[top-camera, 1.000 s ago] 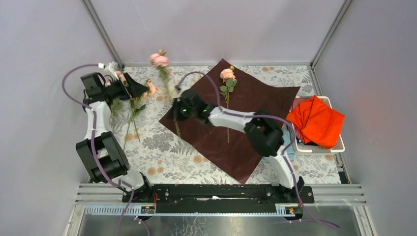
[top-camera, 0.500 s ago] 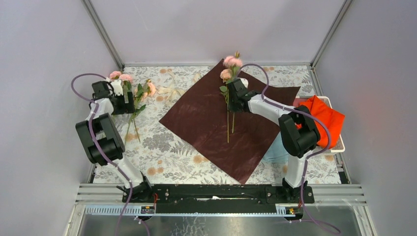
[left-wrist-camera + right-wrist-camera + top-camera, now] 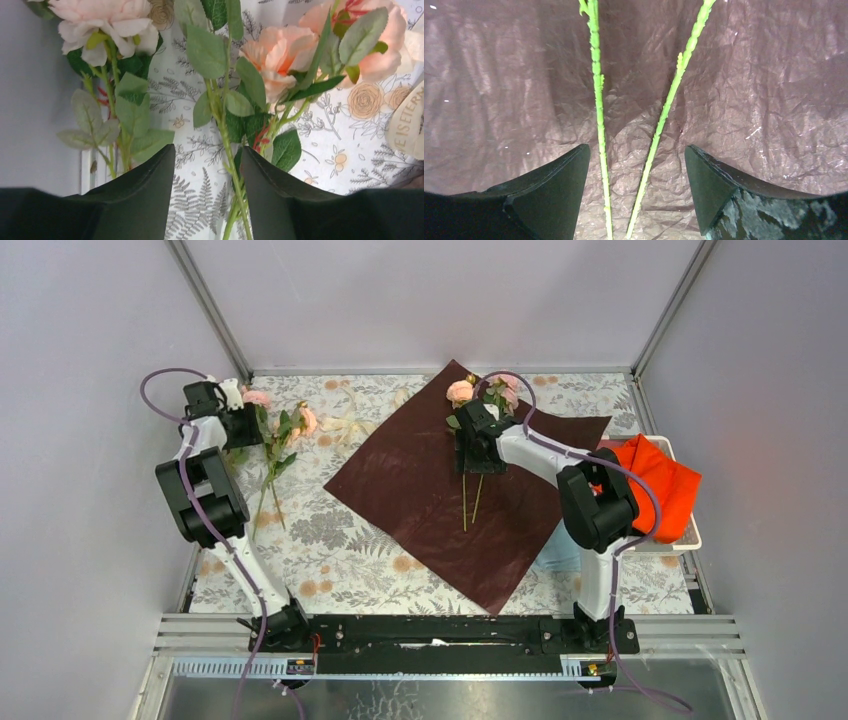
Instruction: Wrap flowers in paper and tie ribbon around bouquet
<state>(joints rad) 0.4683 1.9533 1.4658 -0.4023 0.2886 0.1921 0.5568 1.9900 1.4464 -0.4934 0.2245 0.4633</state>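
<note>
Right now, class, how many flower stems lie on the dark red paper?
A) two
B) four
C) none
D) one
A: the right wrist view shows two flower stems lying on the paper, between the sides of the open right hand.

Since second ago: right arm swung from left edge of paper (image 3: 400, 490) to its middle. There second flower (image 3: 505, 392), before held up in air, now lies on paper just beside first flower (image 3: 461, 392). Jaws of right gripper (image 3: 636, 147), before closed on stem, now spread wide above both stems. Meanwhile left gripper (image 3: 207, 148) came down over remaining flowers (image 3: 290, 425). Its jaws now narrower, one stem between them.
</note>
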